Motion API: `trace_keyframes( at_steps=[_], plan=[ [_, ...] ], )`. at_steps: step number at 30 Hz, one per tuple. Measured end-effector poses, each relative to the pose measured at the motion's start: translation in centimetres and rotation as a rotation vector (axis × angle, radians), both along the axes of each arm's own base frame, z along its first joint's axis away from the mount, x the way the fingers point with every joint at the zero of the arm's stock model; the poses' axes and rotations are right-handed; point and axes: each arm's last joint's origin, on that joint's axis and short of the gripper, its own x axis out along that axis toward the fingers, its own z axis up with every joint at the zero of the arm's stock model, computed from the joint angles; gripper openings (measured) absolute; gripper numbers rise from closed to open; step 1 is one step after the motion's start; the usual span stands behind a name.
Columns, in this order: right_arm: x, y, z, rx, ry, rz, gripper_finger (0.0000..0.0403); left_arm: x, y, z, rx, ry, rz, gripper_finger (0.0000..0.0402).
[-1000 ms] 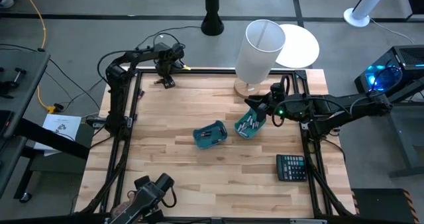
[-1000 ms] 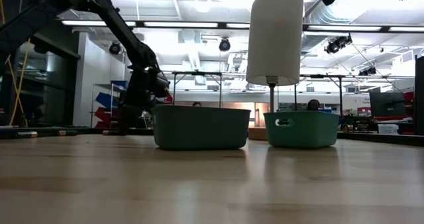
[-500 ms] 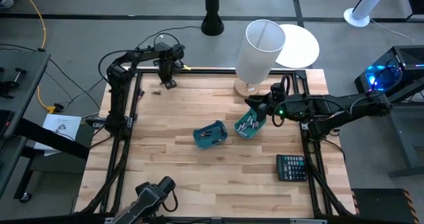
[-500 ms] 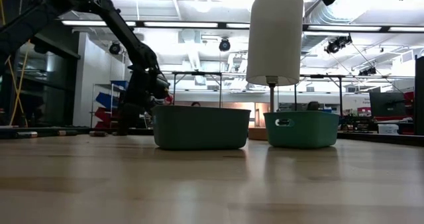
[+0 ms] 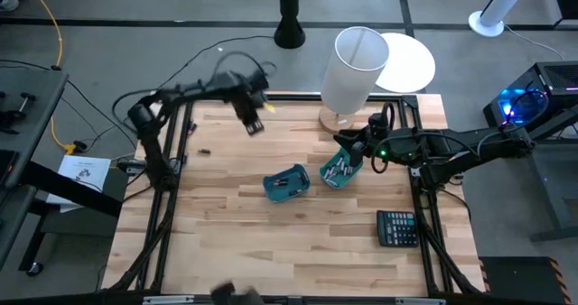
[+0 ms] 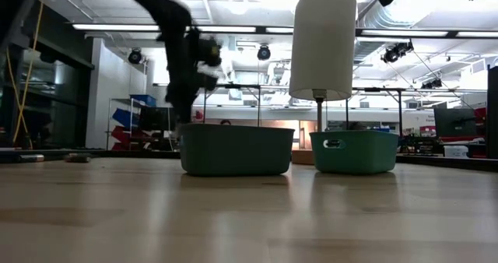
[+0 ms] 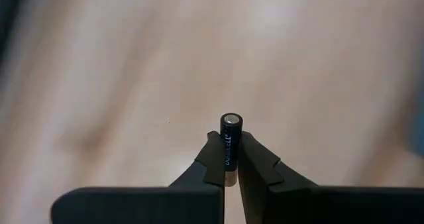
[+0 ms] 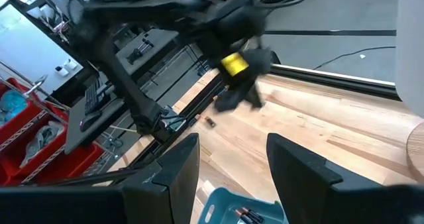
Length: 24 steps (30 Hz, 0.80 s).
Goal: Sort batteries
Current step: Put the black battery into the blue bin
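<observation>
Upper left of frame, above surface [image 5: 226, 251]: my left claw [image 7: 229, 159] pinches battery [image 7: 230, 139] near its end; fast swing could flick it loose.

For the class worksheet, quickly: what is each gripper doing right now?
Left gripper: shut on a battery, above the table.
Right gripper: open, empty, over a teal bin.
</observation>
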Motion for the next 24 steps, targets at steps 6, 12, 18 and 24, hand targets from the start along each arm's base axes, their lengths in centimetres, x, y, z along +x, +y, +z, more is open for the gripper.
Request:
trace_keyframes(
  at_steps=[6, 12, 18, 24],
  plan=[
    [0.0, 0.0, -0.1, -0.015, 0.021, 0.004, 0.0172, 3.2, -11.2, 0.9, 0.005, -0.179, -0.205, 0.0004],
    [-0.1, 0.0, -0.2, -0.020, 0.029, 0.006, 0.0172, 5.3, -20.1, 0.0, 0.018, -0.318, -0.319, 0.0011],
    [-0.1, 0.0, -0.2, -0.024, 0.033, 0.011, 0.0172, 5.9, -21.8, 0.1, 0.124, -0.352, -0.275, 0.0080],
    [-0.1, 0.0, -0.3, -0.029, 0.041, 0.016, 0.0172, 4.4, -19.9, 2.1, 0.076, -0.160, -0.195, 0.0160]
  ],
)
